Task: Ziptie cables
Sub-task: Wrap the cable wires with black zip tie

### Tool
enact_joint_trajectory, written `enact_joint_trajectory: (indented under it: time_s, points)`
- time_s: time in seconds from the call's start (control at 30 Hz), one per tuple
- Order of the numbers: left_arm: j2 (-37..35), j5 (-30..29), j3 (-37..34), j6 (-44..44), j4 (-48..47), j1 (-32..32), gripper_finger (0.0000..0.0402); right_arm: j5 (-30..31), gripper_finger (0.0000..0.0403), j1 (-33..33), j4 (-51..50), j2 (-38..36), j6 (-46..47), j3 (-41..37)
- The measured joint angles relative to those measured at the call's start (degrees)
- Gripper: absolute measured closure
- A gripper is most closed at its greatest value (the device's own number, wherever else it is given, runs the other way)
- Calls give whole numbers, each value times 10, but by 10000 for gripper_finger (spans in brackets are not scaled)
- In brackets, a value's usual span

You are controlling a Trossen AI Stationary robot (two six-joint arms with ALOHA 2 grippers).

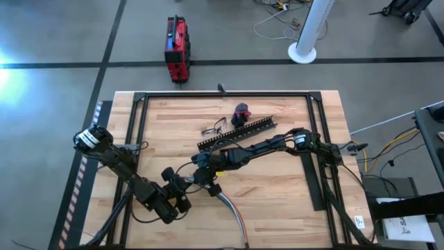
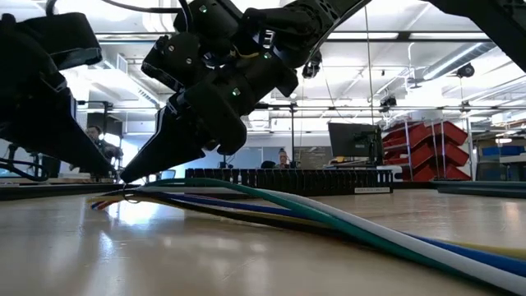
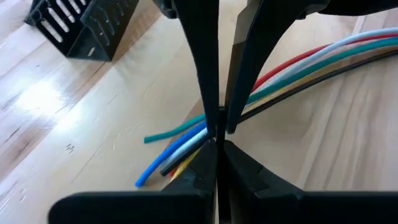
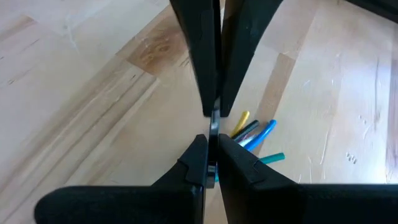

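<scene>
Where both claws meet | cables (image 3: 186,140) ends beneath left claw (image 3: 216,144)

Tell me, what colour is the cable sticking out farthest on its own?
Teal green, clearest in the left wrist view.

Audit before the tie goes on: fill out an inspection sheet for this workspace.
Surface: wooden table, black frame.
Job's things: cables lying flat, ends meeting both hands; ziptie not identifiable.
Clutter: slotted duct, cover strip, red-black lump, wire tangle.
Hands: left hand and right hand both shut, tip to tip over the cable ends.
Cables: yellow lead off the right edge.
Surroundings: red case on the floor.
</scene>
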Motion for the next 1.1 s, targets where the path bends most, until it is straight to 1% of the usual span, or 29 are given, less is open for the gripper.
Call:
enact_joint_trajectory:
  time_s: [0.3, 0.6, 0.87, 1.03, 1.1]
  points:
    - [-3, 6, 0, -66, -56, -33, 401, -1, 394, -1, 0, 0, 1, 0]
    - [-3, 10, 0, -176, -123, -81, 400, -2, 394, -1, -6, 0, 3, 0]
    - [-4, 11, -1, -179, -111, -86, 401, -1, 390, -1, -7, 0, 15, -1]
    - [-13, 12, -1, -161, -95, -85, 401, 2, 360, -1, -6, 0, 39, -1]
    - [-20, 12, -1, -142, -94, -85, 401, 30, 345, 0, -7, -1, 46, -1]
